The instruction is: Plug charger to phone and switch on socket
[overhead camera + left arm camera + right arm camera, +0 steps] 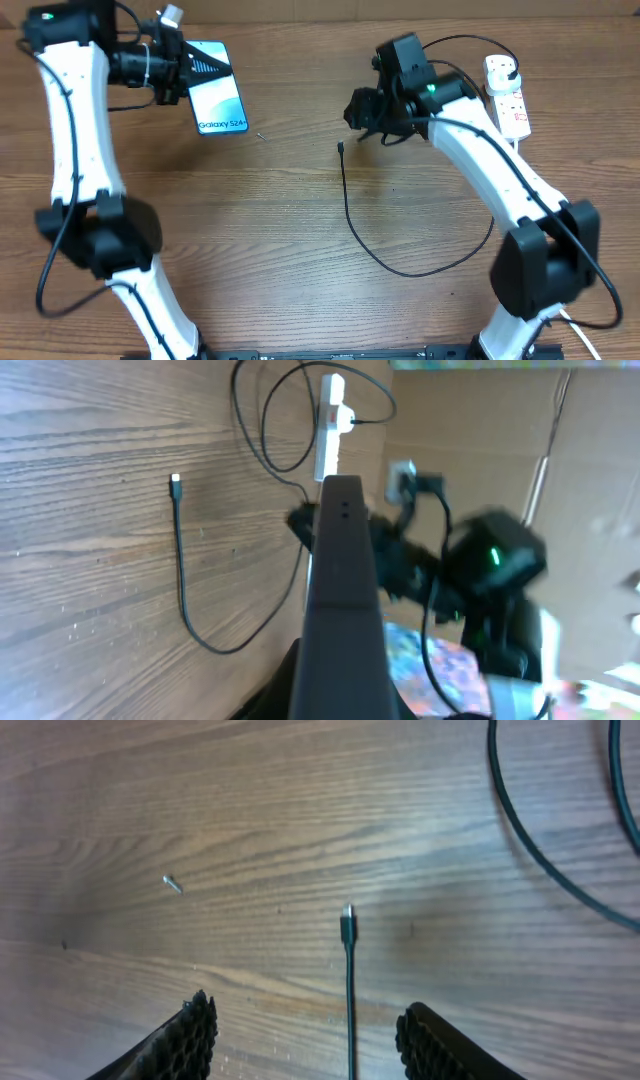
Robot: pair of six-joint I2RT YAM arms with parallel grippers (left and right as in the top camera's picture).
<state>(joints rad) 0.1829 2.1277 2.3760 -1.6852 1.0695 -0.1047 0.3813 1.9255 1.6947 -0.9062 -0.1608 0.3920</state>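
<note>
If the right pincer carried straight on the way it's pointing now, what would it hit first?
Probably the charger, whose connector end lies on the table, centred between the fingers of the open right pincer in its wrist view. How far above the wood it stands is unclear.

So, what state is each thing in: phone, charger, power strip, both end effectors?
Phone, gripped at one end by the left end effector, screen up, nothing plugged in.
Charger cable, loose on the table, connector tip free, far end seemingly in the power strip.
Power strip, on the table, switch too small to read.
Left end effector, shut on the phone.
Right end effector, open, astride the connector tip.
</note>
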